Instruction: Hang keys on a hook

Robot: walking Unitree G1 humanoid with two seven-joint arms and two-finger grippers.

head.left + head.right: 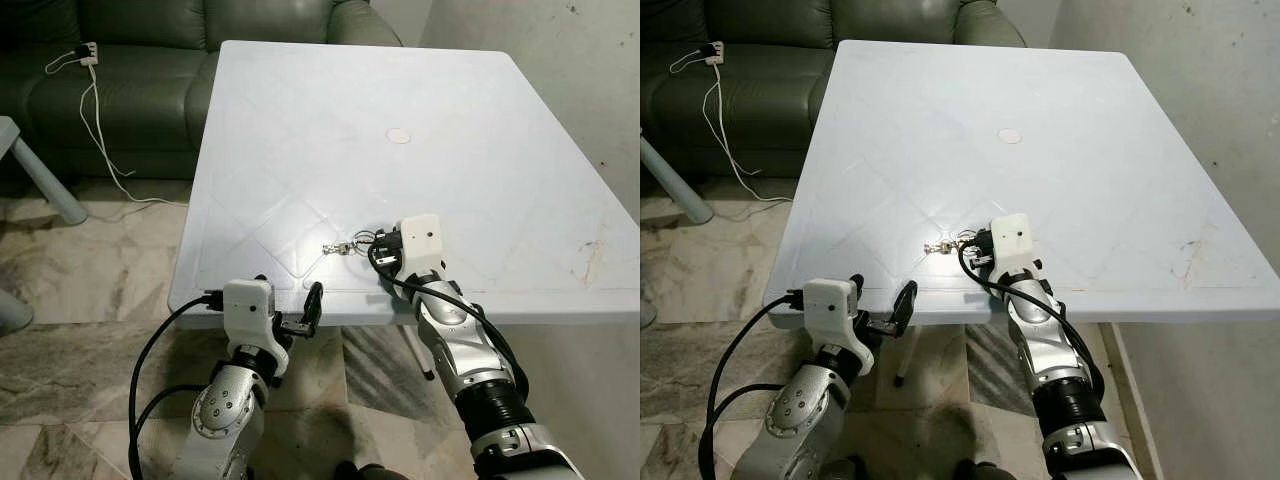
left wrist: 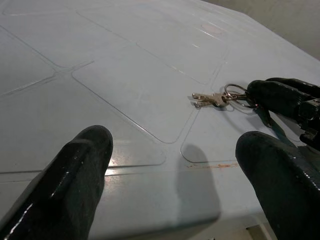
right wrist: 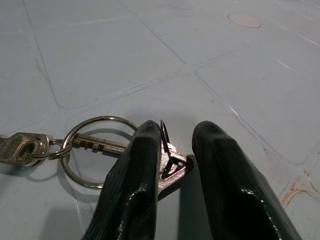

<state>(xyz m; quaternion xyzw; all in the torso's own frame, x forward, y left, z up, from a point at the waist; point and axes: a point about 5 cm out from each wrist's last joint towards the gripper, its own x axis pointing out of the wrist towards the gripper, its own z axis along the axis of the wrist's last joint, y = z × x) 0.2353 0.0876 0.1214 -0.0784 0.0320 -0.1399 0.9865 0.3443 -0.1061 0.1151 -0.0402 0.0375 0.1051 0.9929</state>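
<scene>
While our right gripper [image 3: 172, 165] half-hides the silver keys on rings [image 3: 95, 145], its fingers straddle one key; our left gripper [image 1: 290, 305] hangs open off the white plastic table [image 1: 300, 140].

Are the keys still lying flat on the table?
Yes, lying flat. The keys rest on the white table, with the right gripper closing around them.

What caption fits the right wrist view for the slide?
Right gripper fingers straddling the key bunch on the white table, about to pinch a key.
</scene>
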